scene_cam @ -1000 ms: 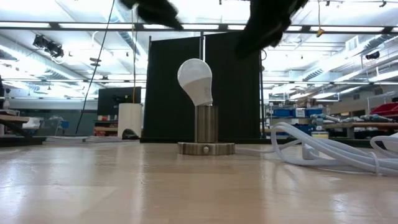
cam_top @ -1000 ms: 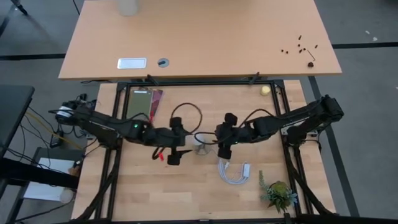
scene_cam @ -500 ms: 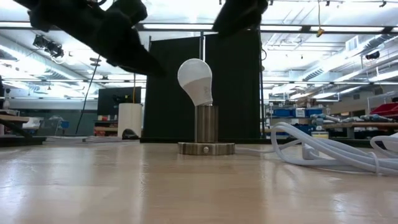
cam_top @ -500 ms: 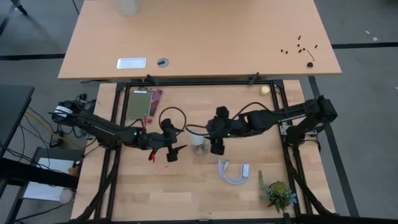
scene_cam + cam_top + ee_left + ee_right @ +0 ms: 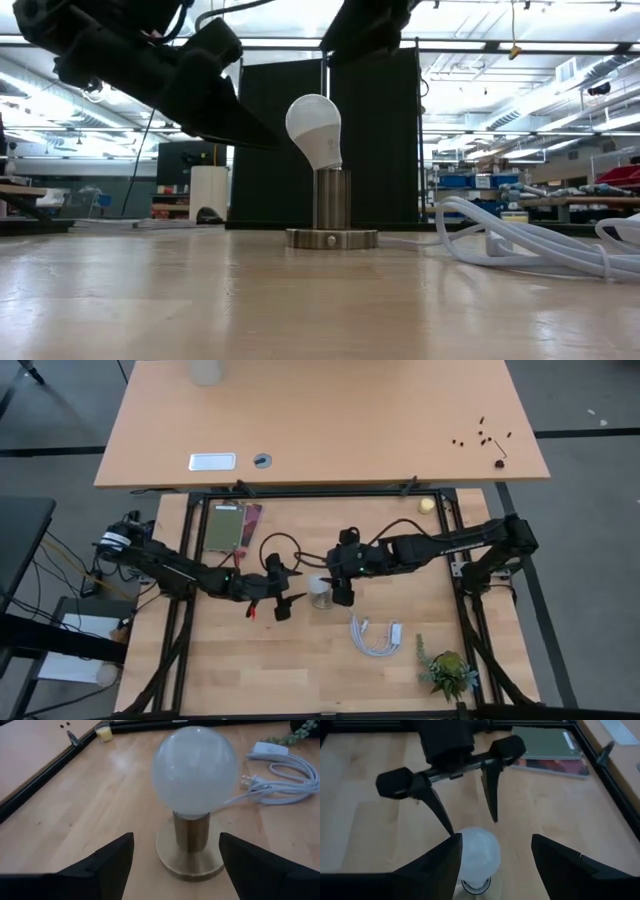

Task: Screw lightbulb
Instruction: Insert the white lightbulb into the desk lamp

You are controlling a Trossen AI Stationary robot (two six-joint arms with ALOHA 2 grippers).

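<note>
The lightbulb sat tilted in the brass socket at mid-table, not yet squared; the left gripper hovered just beside it with fingers spread, touching nothing; the right gripper hung above it, jaws apart and empty. A good seating probably called for straightening the bulb first, closing gently round the glass, then turning without side pressure; cross-threading was the risk.

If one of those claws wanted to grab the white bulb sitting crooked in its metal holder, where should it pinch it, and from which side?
Probably the lightbulb's round frosted globe at its widest part, fingers on opposite sides, coming from above along its lean. It sits tilted in the upright brass socket, so the base is buried and only the globe is free. The open left gripper and open right gripper both face it.
</note>
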